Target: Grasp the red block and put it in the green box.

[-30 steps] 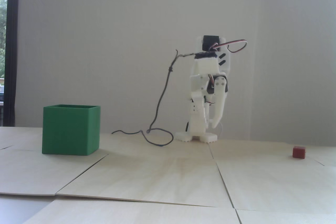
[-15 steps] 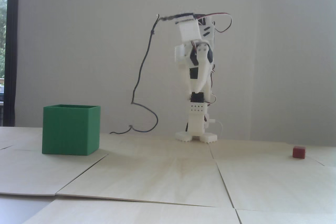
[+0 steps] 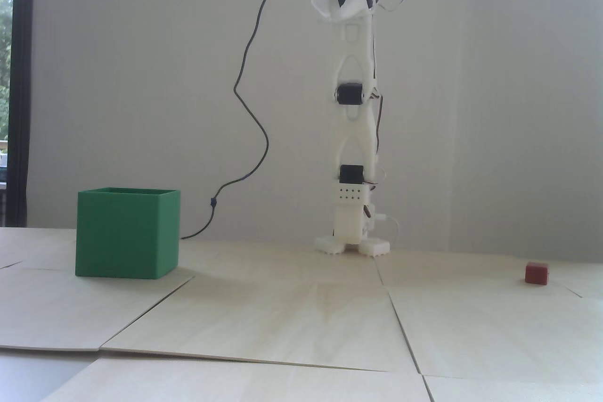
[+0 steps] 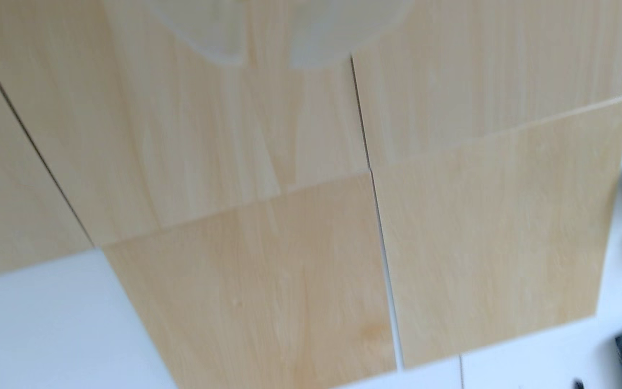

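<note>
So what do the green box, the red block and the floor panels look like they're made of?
Green box: probably plastic, matte, thin walls at the open rim. Red block: matte, plain faces; material unclear at this size. Panels: thin pale wood sheets, visible grain, laid edge to edge.

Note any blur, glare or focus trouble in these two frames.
Fixed view: soft overall, bright window at the left edge, small dark-red cube and large green plastic box still readable. Wrist view: motion-smeared wooden panels; the pale gripper at the top edge is badly out of focus.
</note>
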Motion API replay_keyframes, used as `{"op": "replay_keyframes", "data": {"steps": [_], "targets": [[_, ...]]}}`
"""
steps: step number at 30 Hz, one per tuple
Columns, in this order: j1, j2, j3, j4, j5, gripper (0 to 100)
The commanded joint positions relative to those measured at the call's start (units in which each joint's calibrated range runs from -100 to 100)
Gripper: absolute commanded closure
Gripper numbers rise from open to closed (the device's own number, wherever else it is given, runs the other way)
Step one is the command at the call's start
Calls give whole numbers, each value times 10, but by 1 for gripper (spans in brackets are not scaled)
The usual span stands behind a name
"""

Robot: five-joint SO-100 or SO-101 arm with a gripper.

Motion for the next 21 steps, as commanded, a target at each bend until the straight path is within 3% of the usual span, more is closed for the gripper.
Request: {"op": "replay_keyframes", "data": {"steps": [1, 6, 7, 9, 16, 18, 19, 21], "targets": [[1, -162, -24, 18, 2, 98], [-41, -193, 125, 17, 2, 98], [-51, -211, 261, 6, 0, 98], [-59, -226, 383, -26, -1, 98], [-66, -332, 905, -351, -28, 98], [-66, -381, 1069, -466, -26, 98], [-66, -423, 1226, -564, -23, 98], [-66, -460, 1371, -650, -23, 98]]}}
